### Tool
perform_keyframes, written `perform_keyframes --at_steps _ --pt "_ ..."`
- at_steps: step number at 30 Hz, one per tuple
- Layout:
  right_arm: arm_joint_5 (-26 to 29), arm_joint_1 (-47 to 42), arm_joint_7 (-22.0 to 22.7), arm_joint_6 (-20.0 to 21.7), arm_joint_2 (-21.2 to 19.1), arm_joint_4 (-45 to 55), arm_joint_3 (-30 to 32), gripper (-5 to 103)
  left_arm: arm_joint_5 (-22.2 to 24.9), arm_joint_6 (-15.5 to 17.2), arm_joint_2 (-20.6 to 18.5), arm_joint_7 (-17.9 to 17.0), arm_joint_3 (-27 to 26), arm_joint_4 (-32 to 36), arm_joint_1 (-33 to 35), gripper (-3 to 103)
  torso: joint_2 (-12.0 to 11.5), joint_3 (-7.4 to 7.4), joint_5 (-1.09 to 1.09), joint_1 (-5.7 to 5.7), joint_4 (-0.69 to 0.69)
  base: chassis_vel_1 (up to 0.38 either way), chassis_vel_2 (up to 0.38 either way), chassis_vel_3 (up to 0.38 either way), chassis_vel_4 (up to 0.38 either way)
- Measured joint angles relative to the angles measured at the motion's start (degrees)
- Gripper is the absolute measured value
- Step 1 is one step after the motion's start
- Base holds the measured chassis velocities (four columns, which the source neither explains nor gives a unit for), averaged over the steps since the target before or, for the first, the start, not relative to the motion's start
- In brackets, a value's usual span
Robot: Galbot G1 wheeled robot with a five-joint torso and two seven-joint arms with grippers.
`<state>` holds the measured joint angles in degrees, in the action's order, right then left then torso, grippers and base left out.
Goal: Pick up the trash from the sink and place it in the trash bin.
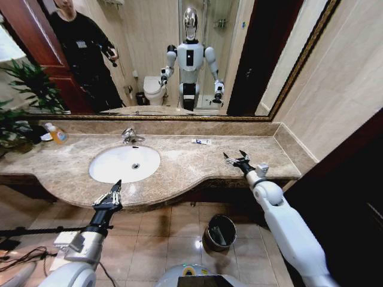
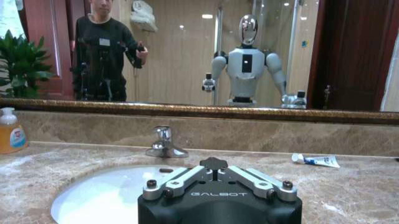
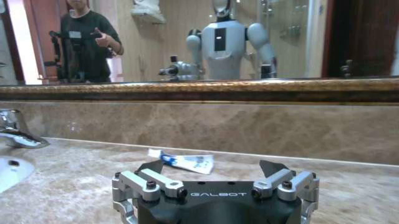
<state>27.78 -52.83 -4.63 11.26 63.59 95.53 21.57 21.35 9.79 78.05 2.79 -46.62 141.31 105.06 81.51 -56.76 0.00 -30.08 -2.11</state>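
Sink (image 1: 105,173), white oval basin in brown marble desk (image 1: 191,161), looks bare; left claw (image 1: 111,196) pressed together at front rim, right claw (image 1: 237,159) spread short of blue-and-white tube (image 1: 201,142), likely lining up grab.

Head camera high, wrist cameras low at counter level.
Head looks down on sink (image 1: 124,163); both wrists face the mirror (image 2: 199,51) — sharing the blue-and-white piece (image 3: 182,161).

One white oval sink (image 1: 124,163) is set in the desk (image 1: 185,164), with one chrome tap (image 1: 130,136) at its 12 o'clock. One blue-and-white tube (image 1: 201,142) lies at the sink's 2 o'clock. One bottle of orange liquid (image 1: 57,133) stands at its 10 o'clock. One trash bin (image 1: 219,232) stands on the floor. Two grippers: left gripper (image 1: 115,194), right gripper (image 1: 235,159).
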Motion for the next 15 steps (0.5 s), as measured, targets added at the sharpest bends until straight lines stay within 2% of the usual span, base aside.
perform_keyframes --at_steps 4,15 --pt "-0.26 5.42 0.50 0.36 1.41 -3.32 -4.69 100 0.00 0.00 0.00 0.00 0.00 0.00 0.00 0 0.00 0.00 -0.01 0.00 0.00 0.000 0.000 0.000 0.000" --pt "-1.05 14.69 1.74 -0.40 4.76 -12.42 -11.24 100 0.00 0.00 0.00 0.01 0.00 0.00 0.00 0 0.00 0.00 0.00 0.00 0.00 0.000 0.000 0.000 0.000"
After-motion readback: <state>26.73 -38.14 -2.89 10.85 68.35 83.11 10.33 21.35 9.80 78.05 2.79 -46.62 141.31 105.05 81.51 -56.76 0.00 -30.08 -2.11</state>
